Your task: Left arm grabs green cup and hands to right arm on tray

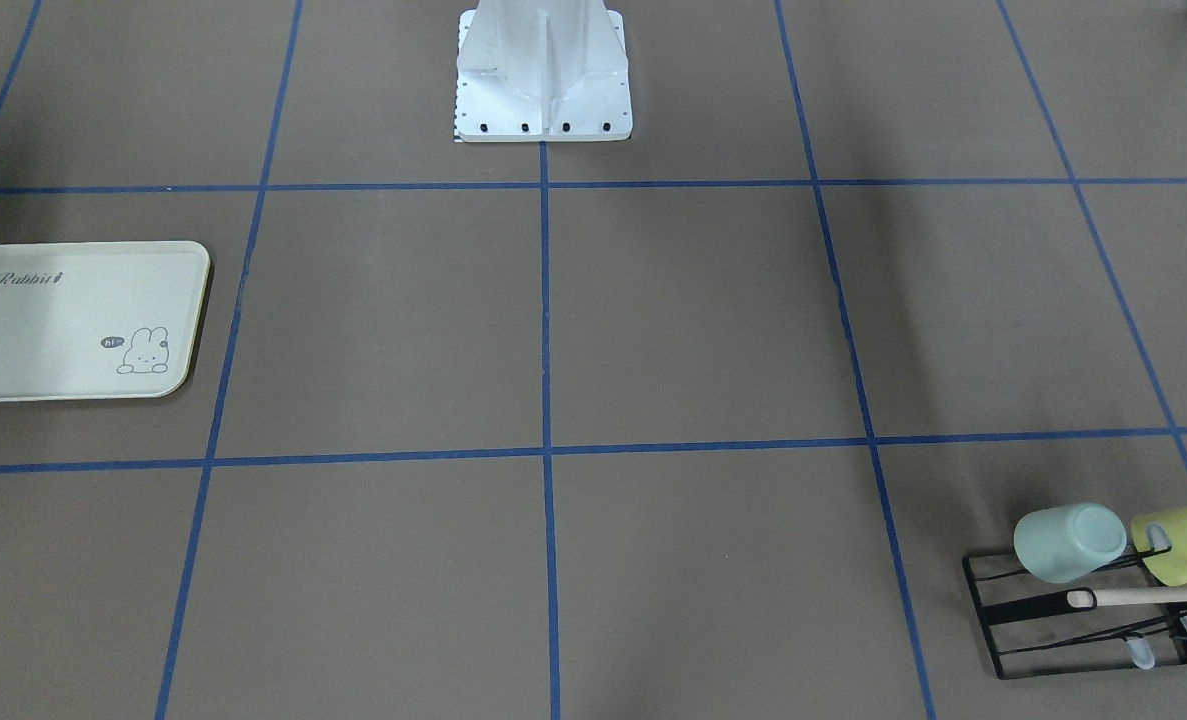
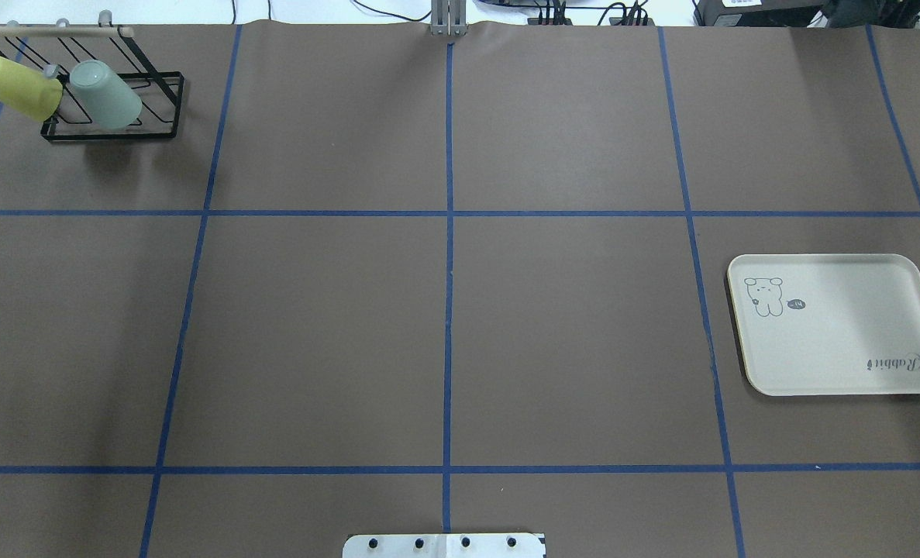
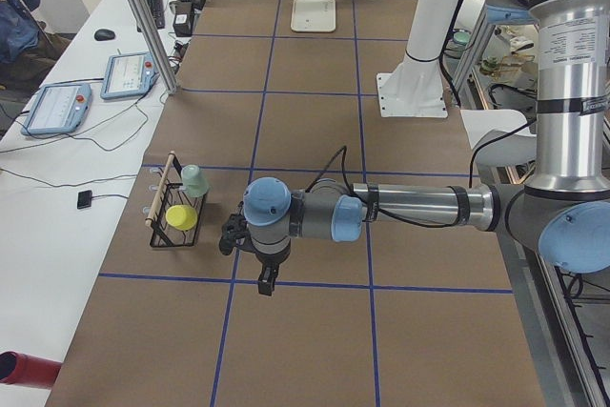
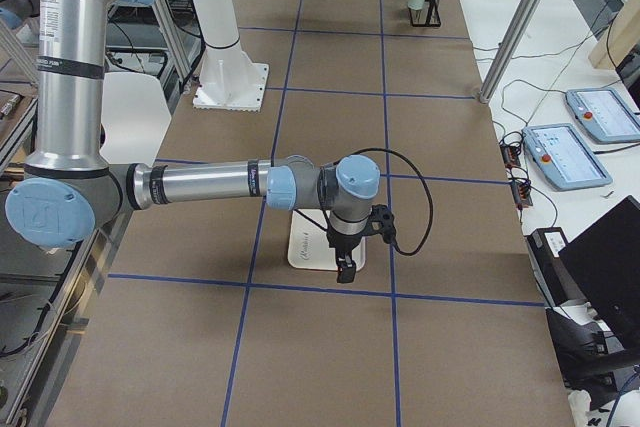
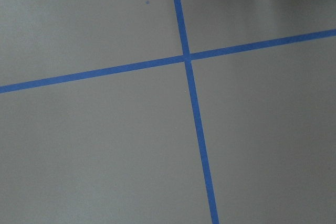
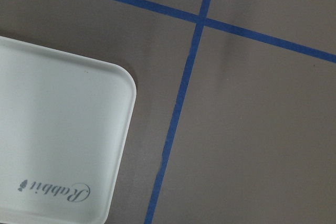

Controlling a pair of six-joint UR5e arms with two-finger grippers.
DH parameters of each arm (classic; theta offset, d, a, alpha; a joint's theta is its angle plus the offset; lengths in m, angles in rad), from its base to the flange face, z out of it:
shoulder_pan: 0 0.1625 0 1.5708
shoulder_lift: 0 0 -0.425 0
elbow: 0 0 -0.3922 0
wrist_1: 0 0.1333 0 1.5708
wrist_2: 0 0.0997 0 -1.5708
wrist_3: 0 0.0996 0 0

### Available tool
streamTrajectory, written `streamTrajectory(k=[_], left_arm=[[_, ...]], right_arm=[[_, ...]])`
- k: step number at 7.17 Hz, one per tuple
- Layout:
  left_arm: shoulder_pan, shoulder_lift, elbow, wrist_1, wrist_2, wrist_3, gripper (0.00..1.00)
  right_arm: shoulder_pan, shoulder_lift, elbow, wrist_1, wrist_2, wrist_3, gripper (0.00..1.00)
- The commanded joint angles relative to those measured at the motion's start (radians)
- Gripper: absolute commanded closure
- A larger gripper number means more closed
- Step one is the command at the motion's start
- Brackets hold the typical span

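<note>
Step in hand, as judged, is the left arm's reach for the green cup; nothing is grasped yet. Nearest the robot's base, the left gripper hangs high over bare tabletop, its wrist camera showing only a crossing of blue tape. Whether its jaws stand apart or together cannot be told from the side view. The right gripper hangs over the near corner of the tray, which lies at 3 o'clock in the overhead view and carries nothing; its jaw state likewise cannot be told. Farthest out, at 11 o'clock, the green cup sits tilted and mouth-down on a prong of the black wire rack, closed end uppermost. The yellow-green cup is just beside it on the 9 o'clock side; contact between them cannot be confirmed. A wooden bar runs along the rack's far edge. Recommendation: approach from the cup's free 3 o'clock flank with the jaws wide, clamp across the mid wall, and draw off along the prong's slant rather than straight up. The tapered, smooth wall will likely slip under a light grip. Leave part of the wall bare for the right arm to take.
</note>
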Motion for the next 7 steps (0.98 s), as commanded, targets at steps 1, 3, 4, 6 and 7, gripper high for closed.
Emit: streamTrajectory(k=[1, 3, 4, 6, 7], left_arm=[[0.000, 0.007, -0.008, -0.002, 0.000, 0.000, 0.00], [0.000, 0.004, -0.011, -0.002, 0.001, -0.006, 0.00], [0.000, -0.003, -0.012, -0.003, -0.002, -0.012, 0.00], [0.000, -0.042, -0.008, -0.067, -0.002, -0.009, 0.00], [0.000, -0.082, 0.006, -0.157, -0.002, -0.009, 0.00]], right_arm=[[0.000, 0.011, 0.003, 0.002, 0.003, 0.003, 0.00], [0.000, 0.014, 0.026, 0.028, 0.007, 0.003, 0.00], [0.000, 0.017, 0.026, 0.028, 0.006, 0.003, 0.00], [0.006, 0.037, 0.073, 0.110, 0.001, 0.002, 0.00], [0.006, 0.090, 0.067, 0.250, 0.001, 0.003, 0.00]])
